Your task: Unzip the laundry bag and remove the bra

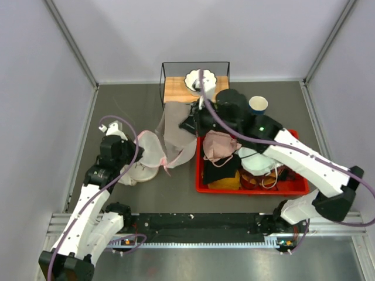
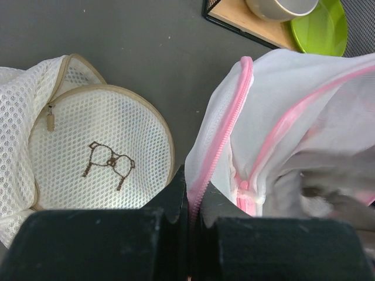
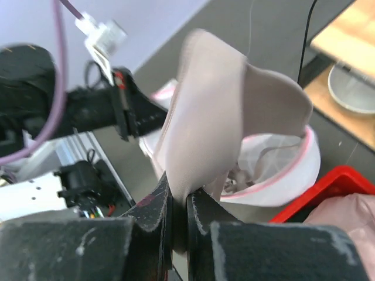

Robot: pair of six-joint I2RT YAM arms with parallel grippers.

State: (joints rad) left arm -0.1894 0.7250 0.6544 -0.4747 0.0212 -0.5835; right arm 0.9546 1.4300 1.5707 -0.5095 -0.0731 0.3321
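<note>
The laundry bag [image 1: 151, 150] lies open left of centre, white mesh with a pink zipper band [image 2: 229, 111]. My left gripper [image 1: 133, 164] is shut on that zipper rim [image 2: 196, 202] at the bag's near-left edge. My right gripper [image 1: 188, 124] is shut on a fold of the dusty-pink bra [image 1: 176, 126] and holds it raised above the bag. In the right wrist view the bra [image 3: 205, 111] rises from my shut gripper [image 3: 180, 202], and the open bag [image 3: 284, 170] lies behind it with part of the fabric still trailing inside.
A cream mesh pouch with a brown bra mark [image 2: 99, 155] lies beside the left gripper. A red bin [image 1: 202, 175] of clothes stands to the right. A wire frame on a wooden board [image 1: 176, 89] holds a bowl [image 1: 199, 82]. A cup [image 1: 258, 104] stands nearby.
</note>
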